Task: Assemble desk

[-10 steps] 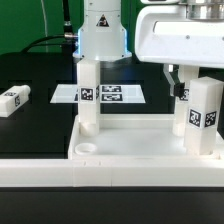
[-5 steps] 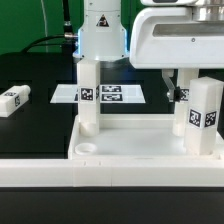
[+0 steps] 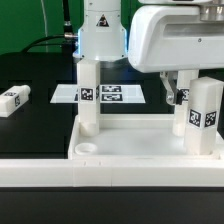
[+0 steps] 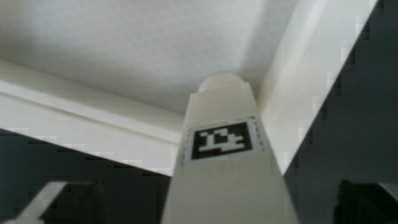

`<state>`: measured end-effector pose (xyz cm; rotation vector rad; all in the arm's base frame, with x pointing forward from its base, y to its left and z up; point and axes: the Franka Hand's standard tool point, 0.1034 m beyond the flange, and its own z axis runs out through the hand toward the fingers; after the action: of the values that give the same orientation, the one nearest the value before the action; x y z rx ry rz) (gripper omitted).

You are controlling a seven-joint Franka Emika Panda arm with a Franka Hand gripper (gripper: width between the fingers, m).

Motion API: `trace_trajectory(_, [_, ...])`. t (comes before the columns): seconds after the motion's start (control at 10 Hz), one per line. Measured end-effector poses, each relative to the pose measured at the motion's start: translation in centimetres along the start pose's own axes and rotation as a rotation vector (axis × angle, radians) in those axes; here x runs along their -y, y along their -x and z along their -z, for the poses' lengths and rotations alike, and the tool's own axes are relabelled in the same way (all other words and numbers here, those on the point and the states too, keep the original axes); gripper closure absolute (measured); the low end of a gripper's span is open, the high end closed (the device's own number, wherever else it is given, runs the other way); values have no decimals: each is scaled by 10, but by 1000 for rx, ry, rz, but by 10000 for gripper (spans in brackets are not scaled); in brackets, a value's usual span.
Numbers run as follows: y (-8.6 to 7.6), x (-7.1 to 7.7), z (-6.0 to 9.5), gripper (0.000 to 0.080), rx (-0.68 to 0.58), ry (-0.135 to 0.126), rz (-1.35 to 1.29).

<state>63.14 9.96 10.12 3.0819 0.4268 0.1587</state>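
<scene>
Exterior view: the rimmed tabletop (image 3: 130,135) lies near, behind the long bar (image 3: 110,172). A far-corner leg (image 3: 88,95) stands on the exterior view's left and a tagged leg (image 3: 207,115) on its right, the gripper (image 3: 180,90) just beside it. Wrist view: the fingers (image 4: 50,200) are spread wide, open, with an upright leg (image 4: 222,150) between them, untouched.

The exterior camera sits low, close in, almost level with the table (image 3: 40,125). It faces my base head-on across the long white bar (image 3: 110,172). My wrist camera rides above my pincer (image 4: 208,198) and looks steeply down along it. It is so near the upright tagged leg (image 4: 222,150) that the leg fills the middle of its picture. Both views share that leg, seemingly the one at the exterior view's right, and the tabletop (image 3: 130,128) rim beside it.
</scene>
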Motion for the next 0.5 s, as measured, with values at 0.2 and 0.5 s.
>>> trace_trajectory(0.2, [0, 0, 0, 277, 0, 0, 0])
trace_trajectory(0.5, [0, 0, 0, 509, 0, -1, -49])
